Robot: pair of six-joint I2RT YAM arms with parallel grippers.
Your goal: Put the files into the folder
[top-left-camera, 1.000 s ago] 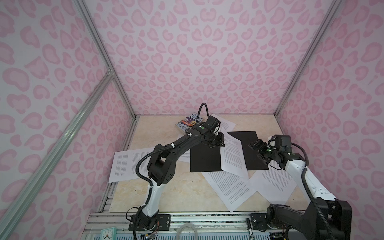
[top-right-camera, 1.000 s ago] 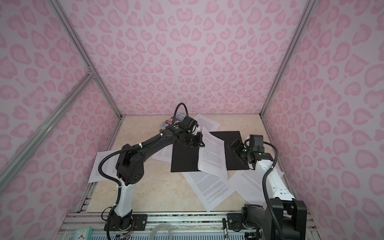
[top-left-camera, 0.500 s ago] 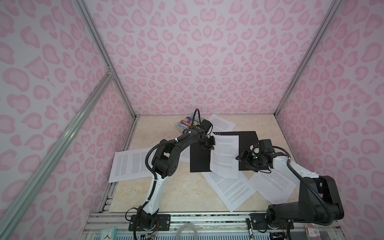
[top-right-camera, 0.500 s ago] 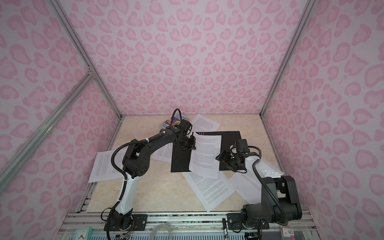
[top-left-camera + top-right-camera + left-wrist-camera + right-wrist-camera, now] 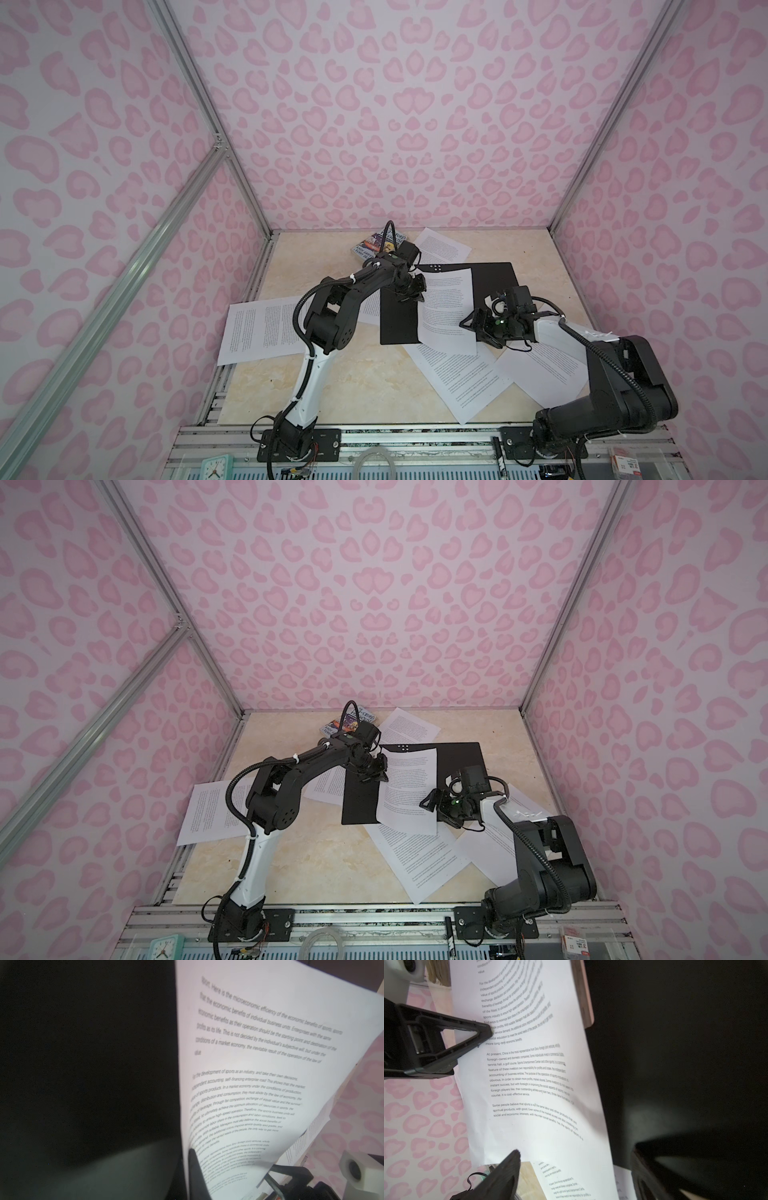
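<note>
The folder lies open on the table with its black inside up. My left gripper is shut on the left edge of one of the files, a printed sheet raised across the folder's middle. My right gripper is open at the sheet's right edge, above the folder's right half. Its fingers stand wide apart with the sheet's corner between them. More files lie loose at the left, at the back and in front.
A colourful book lies at the back, behind my left arm. Another sheet lies under my right arm at the front right. Pink patterned walls close the table on three sides, and a metal rail runs along the front edge.
My left gripper has drawn the sheet leftward and squared it over the folder's middle. The right gripper has swung left to the sheet's right edge, its jaws narrowing a little.
</note>
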